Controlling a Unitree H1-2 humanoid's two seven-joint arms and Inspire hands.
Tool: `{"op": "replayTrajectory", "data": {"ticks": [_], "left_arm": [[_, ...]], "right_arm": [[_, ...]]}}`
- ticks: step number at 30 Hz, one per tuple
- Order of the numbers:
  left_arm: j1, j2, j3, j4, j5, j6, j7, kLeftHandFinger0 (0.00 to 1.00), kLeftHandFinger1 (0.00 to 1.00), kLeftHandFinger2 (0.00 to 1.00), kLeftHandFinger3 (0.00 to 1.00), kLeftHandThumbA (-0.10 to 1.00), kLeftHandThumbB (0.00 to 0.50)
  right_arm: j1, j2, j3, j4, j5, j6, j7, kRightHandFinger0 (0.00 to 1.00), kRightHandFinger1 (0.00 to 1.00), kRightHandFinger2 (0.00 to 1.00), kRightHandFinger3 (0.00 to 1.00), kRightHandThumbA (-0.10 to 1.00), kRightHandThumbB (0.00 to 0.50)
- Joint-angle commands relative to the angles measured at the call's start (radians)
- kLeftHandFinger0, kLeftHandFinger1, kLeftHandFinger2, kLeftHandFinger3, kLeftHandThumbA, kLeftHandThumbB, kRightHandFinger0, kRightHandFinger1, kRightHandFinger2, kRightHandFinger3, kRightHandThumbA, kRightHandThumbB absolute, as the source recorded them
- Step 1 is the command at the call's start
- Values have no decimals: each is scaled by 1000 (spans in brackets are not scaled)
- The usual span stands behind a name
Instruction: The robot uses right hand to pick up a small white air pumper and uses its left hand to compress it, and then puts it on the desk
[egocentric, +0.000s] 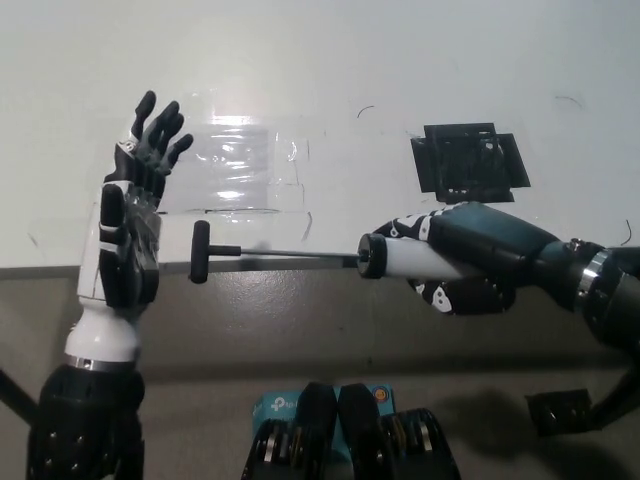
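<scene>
Right hand: the black right hand (455, 270) is wrapped around the white barrel of the air pump (395, 257), holding it level over the near edge of the desk (320, 60).
Air pump: its thin rod runs out toward picture left, fully drawn, and ends in a short black crossbar handle (200, 251) standing upright above the desk edge.
Left hand: the white left hand (125, 240) is raised with its fingers (155, 125) spread and pointing away from the robot, holding nothing.
Gap: the left hand stands just beside the handle, on its left, and does not touch it.
Desk: a white surface fills the upper half of the view, its front edge crossing the picture beneath both hands.
Clear sheet: a shiny transparent plastic sheet (245, 165) lies flat on the desk behind the rod, with glare near its top.
Black square: a dark, tag-like square (470, 160) lies on the desk beyond the right hand, well apart from the sheet.
Floor: grey ground shows below the desk edge, with a smaller black square (560, 410) at lower right.
</scene>
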Motion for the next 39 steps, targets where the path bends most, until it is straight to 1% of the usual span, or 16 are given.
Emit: {"op": "replayTrajectory", "data": {"ticks": [1, 6, 8, 10, 13, 16, 19, 22, 26, 29, 33, 34, 36, 37, 38, 39], "left_arm": [[10, -10, -18, -52, -12, 29, -6, 1000, 1000, 1000, 1000, 1000, 224], [37, -18, -42, -62, 6, 8, -7, 1000, 1000, 1000, 1000, 1000, 219], [39, -22, -53, -69, 27, 8, -4, 1000, 1000, 1000, 1000, 1000, 229], [40, -25, -57, -76, 34, 12, -2, 1000, 1000, 1000, 1000, 1000, 252], [36, -32, -57, -78, 34, 10, 4, 1000, 1000, 1000, 1000, 1000, 253], [36, -35, -56, -75, 32, 3, 3, 1000, 1000, 1000, 1000, 1000, 250], [41, -37, -59, -66, 22, -13, -5, 1000, 1000, 1000, 1000, 1000, 213], [59, -45, -66, -72, 11, 3, -6, 1000, 1000, 1000, 1000, 1000, 225], [66, -66, -75, -76, 15, 20, 3, 1000, 1000, 1000, 1000, 1000, 213], [57, -75, -78, -66, 36, 16, 7, 1000, 1000, 1000, 1000, 1000, 217], [97, -82, -91, -68, 125, -10, 22, 1000, 1000, 1000, 1000, 1000, 229], [90, -85, -97, -60, 159, -7, 29, 1000, 1000, 1000, 1000, 1000, 247], [77, -98, -108, -50, 200, -3, 42, 1000, 1000, 1000, 1000, 1000, 236], [67, -107, -111, -42, 201, -1, 45, 1000, 1000, 1000, 1000, 1000, 235], [51, -123, -116, -24, 223, -8, 59, 1000, 1000, 1000, 1000, 1000, 242], [43, -129, -120, -15, 233, -8, 63, 1000, 1000, 1000, 1000, 1000, 243]], "right_arm": [[-58, -4, -31, -15, 20, 16, 13, 14, 456, 754, 827, -100, 121], [-53, 4, -36, -16, 31, 23, 16, 28, 456, 762, 802, -100, 125], [-56, 5, -34, -8, 27, -4, 7, 26, 451, 758, 794, -100, 131], [-65, 8, -30, -10, 19, 5, 13, 17, 440, 744, 783, -100, 125], [-77, 11, -28, -8, 16, 10, 19, 18, 443, 746, 789, -100, 126], [-81, 14, -28, -2, 17, 6, 20, 17, 444, 748, 795, -100, 123], [-80, 16, -24, -1, 13, 13, 21, 20, 458, 761, 825, -100, 112], [-72, 29, -18, -7, 12, 26, 24, 36, 486, 764, 879, -100, 115], [-77, 46, -2, -8, -1, 49, 38, 36, 484, 747, 882, -100, 109], [-85, 63, 5, 24, 11, 1, 25, 25, 457, 725, 843, -100, 114], [-82, 101, 40, 24, 1, 23, 42, 0, 407, 716, 797, -100, 108], [-88, 109, 44, 34, 2, 24, 45, 0, 408, 720, 806, -100, 108], [-107, 124, 58, 51, -1, 22, 56, 5, 419, 736, 819, -100, 122], [-115, 128, 66, 59, -11, 17, 57, 48, 477, 811, 876, -100, 115], [-133, 131, 79, 75, -28, 4, 60, 17, 427, 745, 732, -100, 129], [-142, 134, 84, 88, -32, -6, 59, 5, 409, 719, 677, -100, 138]]}}
